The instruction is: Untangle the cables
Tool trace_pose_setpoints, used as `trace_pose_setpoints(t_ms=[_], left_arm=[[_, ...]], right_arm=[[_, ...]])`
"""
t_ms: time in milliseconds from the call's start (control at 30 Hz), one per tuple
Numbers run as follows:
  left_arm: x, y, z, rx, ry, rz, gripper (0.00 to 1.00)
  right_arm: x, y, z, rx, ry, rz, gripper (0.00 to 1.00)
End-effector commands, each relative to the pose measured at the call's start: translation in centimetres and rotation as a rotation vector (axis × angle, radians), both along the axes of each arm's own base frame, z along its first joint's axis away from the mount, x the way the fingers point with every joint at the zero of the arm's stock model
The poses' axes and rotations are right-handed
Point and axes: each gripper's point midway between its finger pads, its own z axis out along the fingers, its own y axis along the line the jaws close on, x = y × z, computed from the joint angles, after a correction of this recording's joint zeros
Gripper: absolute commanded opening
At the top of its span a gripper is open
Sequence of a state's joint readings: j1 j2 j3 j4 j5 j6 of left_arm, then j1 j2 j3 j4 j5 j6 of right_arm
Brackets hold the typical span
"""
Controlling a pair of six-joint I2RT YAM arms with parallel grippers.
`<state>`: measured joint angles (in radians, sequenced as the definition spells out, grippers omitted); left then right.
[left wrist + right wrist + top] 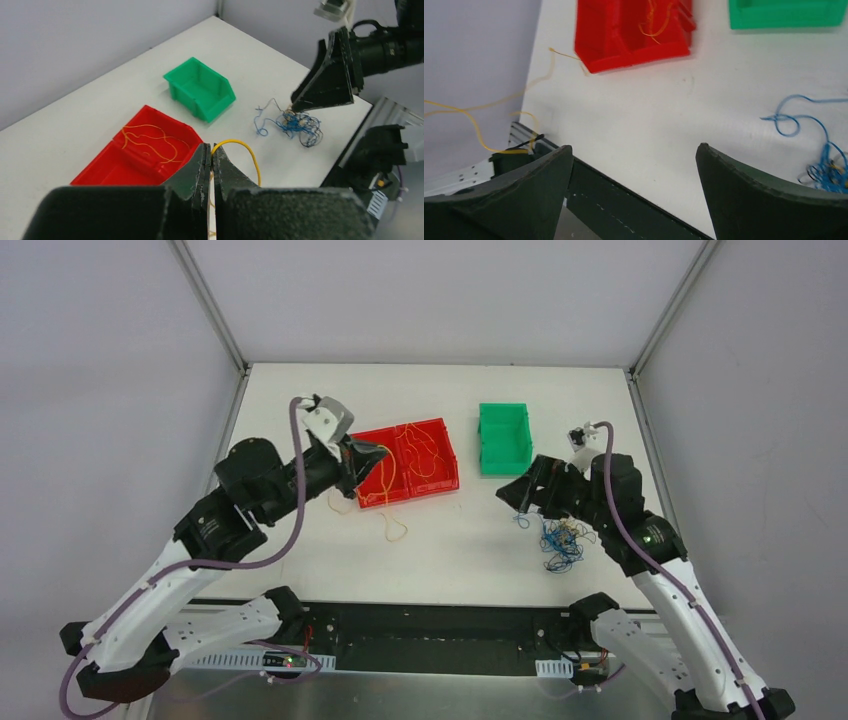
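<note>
left fingers (202,172) closed on a yellow cable (248,146) in left wrist view, right fingers (744,195) wide apart near blue tangle (297,125)

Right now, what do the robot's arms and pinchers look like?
Both arms are alike: the left arm and right arm have smooth white lower parts and chunky black joints higher up. A thick purple hose runs along each. The left gripper and right gripper each have two dark, rough, wedge-shaped fingers. A pale little box sits by each wrist.

Open table (470,530) between red bin (420,494), cable tangle (560,543); green bin (503,466) beyond
</note>
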<state>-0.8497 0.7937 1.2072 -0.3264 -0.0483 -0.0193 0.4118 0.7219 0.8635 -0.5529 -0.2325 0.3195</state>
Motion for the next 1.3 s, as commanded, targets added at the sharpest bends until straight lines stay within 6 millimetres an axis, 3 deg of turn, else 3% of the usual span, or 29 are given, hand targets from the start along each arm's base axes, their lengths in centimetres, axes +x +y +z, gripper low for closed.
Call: trace_pose_setpoints(t_ms=[0, 100, 233, 433, 667, 767, 933, 1167, 1267], left_arm=[[-1.8, -4.5, 0.5, -0.034, 0.059, -0.229, 0.00], [-1.6, -6.3, -0.4, -0.015, 0.107, -0.285, 0.00], [-1.1, -8.0, -1.0, -0.009, 0.148, -0.321, 0.00], [-0.6, -10.4, -1.2, -0.049, 0.216, -0.368, 0.00], [-0.3, -11.5, -1.2, -0.071, 0.252, -0.382, 0.00], [0.1, -11.6, -1.2, -0.076, 0.262, -0.369, 0.00], [0.7, -10.3, -0.9, -0.083, 0.231, -0.297, 0.00], [0.2, -10.3, -0.4, -0.090, 0.226, -0.321, 0.00], [-0.3, -10.8, -0.6, -0.081, 0.232, -0.362, 0.00]], right_arm=[[-0.5, 4.3, 7.7, 0.172, -0.244, 0.265, 0.97], [-0.9, 6.4, 9.9, 0.228, -0.321, 0.380, 0.98], [-1.4, 9.4, 11.1, 0.243, -0.387, 0.499, 0.97], [-2.1, 13.7, 9.8, 0.198, -0.396, 0.617, 0.94], [-2.7, 15.6, 9.4, 0.210, -0.395, 0.676, 0.81], [-2.6, 15.6, 8.9, 0.188, -0.383, 0.668, 0.75], [-1.8, 12.9, 7.1, 0.110, -0.399, 0.532, 0.80], [-3.6, 9.4, 6.1, 0.056, -0.416, 0.482, 0.86], [-4.5, 9.2, 6.3, 0.070, -0.420, 0.516, 0.88]])
